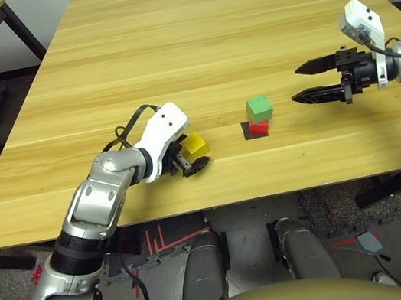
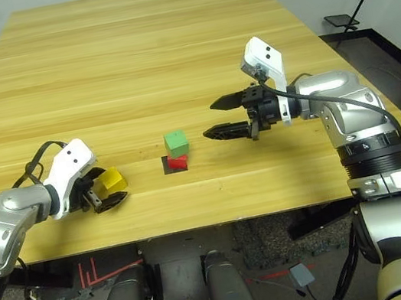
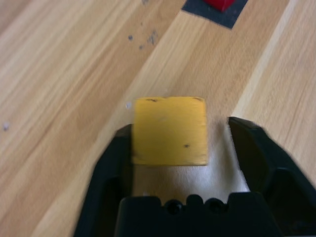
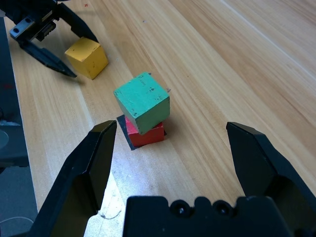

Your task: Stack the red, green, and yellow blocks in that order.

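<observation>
**Q:** Where do the blocks stand?

**A:** Take the black patch (image 2: pixel 175 164) on the wooden table (image 1: pixel 191 51) as the mark. The red block (image 2: pixel 178 161) sits on that patch, and the green block (image 2: pixel 177 142) rests on top of the red one, turned a little so its corners hang past the red edges. The yellow block (image 2: pixel 112 179) lies on the bare wood well to my left of the patch, at about the same depth from the near table edge.

**Q:** What is your left gripper doing?

**A:** My left gripper (image 1: pixel 188 157) is low at the table, on the far side of the yellow block from the patch, with its tips pointing back toward the patch. My fingers (image 3: pixel 106 173) are spread around the yellow block. In my left wrist view, one finger lies right along one side of the block, while a clear gap of wood shows between the block and the other finger. I am not pinching it. It sits flat on the table.

**Q:** And your right gripper?

**A:** My right gripper (image 2: pixel 220 118) is to my right of the patch, apart from the stack, with the tips aimed at it. Its two fingers (image 4: pixel 86 170) are spread wide and hold nothing. In my right wrist view, the green and red pair shows between them and beyond the tips.
</observation>
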Motion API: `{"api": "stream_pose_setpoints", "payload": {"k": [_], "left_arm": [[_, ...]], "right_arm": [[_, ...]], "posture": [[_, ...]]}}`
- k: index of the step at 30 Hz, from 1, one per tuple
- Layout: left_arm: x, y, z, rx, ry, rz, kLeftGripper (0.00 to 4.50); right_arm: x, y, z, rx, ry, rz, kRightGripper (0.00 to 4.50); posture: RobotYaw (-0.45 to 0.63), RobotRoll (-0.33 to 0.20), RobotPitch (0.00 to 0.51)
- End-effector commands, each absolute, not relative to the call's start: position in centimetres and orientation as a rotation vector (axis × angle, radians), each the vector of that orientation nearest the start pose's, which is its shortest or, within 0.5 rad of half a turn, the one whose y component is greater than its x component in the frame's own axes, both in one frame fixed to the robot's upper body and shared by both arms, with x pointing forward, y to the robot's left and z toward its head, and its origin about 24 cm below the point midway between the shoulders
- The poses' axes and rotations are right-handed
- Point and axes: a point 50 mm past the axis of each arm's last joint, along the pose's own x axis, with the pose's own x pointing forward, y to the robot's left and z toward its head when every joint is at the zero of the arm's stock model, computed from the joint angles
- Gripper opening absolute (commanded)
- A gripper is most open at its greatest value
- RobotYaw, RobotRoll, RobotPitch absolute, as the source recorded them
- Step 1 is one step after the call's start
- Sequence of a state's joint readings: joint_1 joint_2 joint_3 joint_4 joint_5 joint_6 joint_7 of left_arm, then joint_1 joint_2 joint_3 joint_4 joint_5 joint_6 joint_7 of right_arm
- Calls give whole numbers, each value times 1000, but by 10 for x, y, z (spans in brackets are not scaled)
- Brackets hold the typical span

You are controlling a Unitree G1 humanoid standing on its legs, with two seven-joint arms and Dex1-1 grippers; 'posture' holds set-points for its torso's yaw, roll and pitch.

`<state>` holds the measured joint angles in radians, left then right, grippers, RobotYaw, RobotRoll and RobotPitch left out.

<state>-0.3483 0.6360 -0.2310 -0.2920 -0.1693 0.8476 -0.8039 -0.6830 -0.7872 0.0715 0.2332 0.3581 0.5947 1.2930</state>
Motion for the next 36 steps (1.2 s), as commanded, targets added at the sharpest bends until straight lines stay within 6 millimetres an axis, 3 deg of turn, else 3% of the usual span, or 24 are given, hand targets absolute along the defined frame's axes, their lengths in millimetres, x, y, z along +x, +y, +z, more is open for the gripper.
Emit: {"api": "stream_pose_setpoints", "payload": {"k": [1,3,10,13,16,22,26,36], "left_arm": [[271,156,112,482,509,-950,2491],[273,154,118,479,500,-969,2034],[299,139,175,508,409,-1048,2040],[318,119,205,505,357,-1085,2040],[329,102,215,517,345,-1120,2040],[335,66,219,491,386,-1219,2040],[332,52,214,489,399,-1250,2040],[331,47,194,493,440,-1260,2040]], "right_arm": [[314,-227,184,-237,359,1120,4500],[315,-226,184,-235,356,1117,4500],[314,-229,183,-234,354,1105,4500],[313,-230,181,-232,356,1101,4500],[312,-230,181,-227,357,1097,4500],[307,-233,177,-216,369,1082,4500],[304,-235,176,-208,371,1071,4500],[301,-234,174,-195,374,1061,4500]], "posture": [[191,-79,70],[190,-76,68],[185,-62,55],[180,-55,53],[171,-51,55],[145,-40,63],[134,-37,70],[119,-31,81]]}}
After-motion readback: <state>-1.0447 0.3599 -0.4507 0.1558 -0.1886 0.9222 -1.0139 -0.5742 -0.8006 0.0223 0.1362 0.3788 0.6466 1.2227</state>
